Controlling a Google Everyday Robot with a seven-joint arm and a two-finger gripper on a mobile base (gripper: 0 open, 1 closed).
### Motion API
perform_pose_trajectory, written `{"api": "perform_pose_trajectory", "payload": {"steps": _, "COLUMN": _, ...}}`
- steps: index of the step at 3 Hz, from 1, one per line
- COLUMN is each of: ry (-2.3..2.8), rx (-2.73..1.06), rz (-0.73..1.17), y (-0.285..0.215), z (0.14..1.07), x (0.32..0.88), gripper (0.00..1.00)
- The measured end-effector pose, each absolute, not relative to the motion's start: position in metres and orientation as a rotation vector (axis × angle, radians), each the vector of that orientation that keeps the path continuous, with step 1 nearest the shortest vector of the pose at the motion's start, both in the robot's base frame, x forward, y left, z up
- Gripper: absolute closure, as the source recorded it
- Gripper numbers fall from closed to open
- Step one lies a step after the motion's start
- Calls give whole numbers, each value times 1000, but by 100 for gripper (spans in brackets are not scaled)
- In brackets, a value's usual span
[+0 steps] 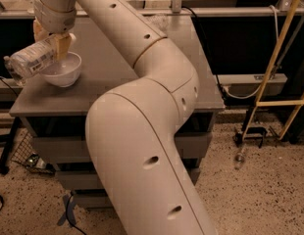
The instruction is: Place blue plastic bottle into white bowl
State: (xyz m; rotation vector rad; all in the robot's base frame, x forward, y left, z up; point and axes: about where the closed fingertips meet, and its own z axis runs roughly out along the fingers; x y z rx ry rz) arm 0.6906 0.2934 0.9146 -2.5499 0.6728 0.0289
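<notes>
The white bowl [63, 72] stands near the left front corner of the grey table [103, 89]. The blue plastic bottle [30, 60], with a pale printed label, lies tilted across the bowl's left rim, its cap end sticking out past the table's left edge. My gripper [53, 44] hangs right above the bowl at the end of the long white arm. Its tan fingers [62, 46] are opening around the bottle's right end. The bottle's lower end seems to hang outside the bowl.
A rail and shelf run along the table's far edge [191, 11]. A yellow ladder-like frame [277, 67] stands at the right. A wire basket [29, 155] and cables lie on the speckled floor at the lower left. My arm's large elbow [142, 146] fills the foreground.
</notes>
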Motion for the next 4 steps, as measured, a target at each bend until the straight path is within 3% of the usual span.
{"api": "perform_pose_trajectory", "payload": {"steps": 1, "ry": 671, "rx": -2545, "rz": 28, "y": 297, "z": 912, "x": 692, "gripper": 12}}
{"api": "perform_pose_trajectory", "payload": {"steps": 2, "ry": 670, "rx": -2541, "rz": 28, "y": 300, "z": 909, "x": 693, "gripper": 0}}
{"api": "perform_pose_trajectory", "payload": {"steps": 4, "ry": 693, "rx": -2480, "rz": -10, "y": 291, "z": 922, "x": 702, "gripper": 0}}
